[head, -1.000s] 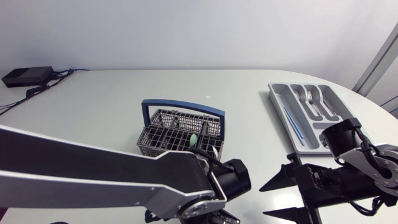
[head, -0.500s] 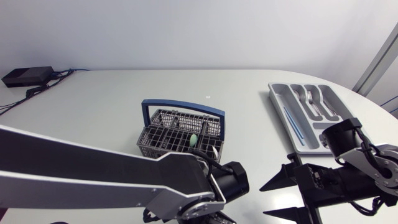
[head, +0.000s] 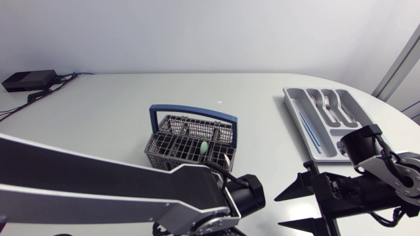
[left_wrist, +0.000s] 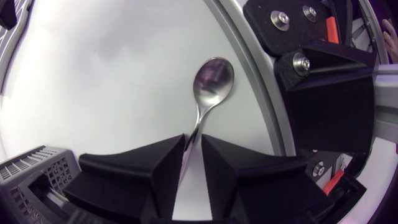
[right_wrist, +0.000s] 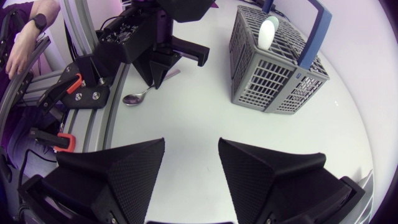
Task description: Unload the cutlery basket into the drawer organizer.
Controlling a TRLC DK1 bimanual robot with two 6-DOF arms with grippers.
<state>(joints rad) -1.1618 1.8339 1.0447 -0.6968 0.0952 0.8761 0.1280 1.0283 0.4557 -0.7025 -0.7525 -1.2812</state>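
Observation:
A steel spoon (left_wrist: 213,78) lies flat on the white table close to its front edge. Its handle runs back between the fingers of my left gripper (left_wrist: 193,138), which stand narrowly apart around it, open. The right wrist view shows the same spoon (right_wrist: 138,96) under the left gripper (right_wrist: 163,79). The grey cutlery basket (head: 190,141) with a blue handle holds a pale green-handled piece (head: 205,147). The grey drawer organizer (head: 289,98) at the right holds forks (head: 328,105) and a thin blue stick (head: 308,131). My right gripper (right_wrist: 191,163) hangs open and empty near the front right.
The table's curved front edge (left_wrist: 261,112) runs right beside the spoon. My left arm (head: 98,190) crosses the front of the table in front of the basket. Bare table lies between basket and organizer.
The left gripper's fingers have drawn closer together around the spoon handle, and its wrist has shifted slightly. The right arm has not moved.

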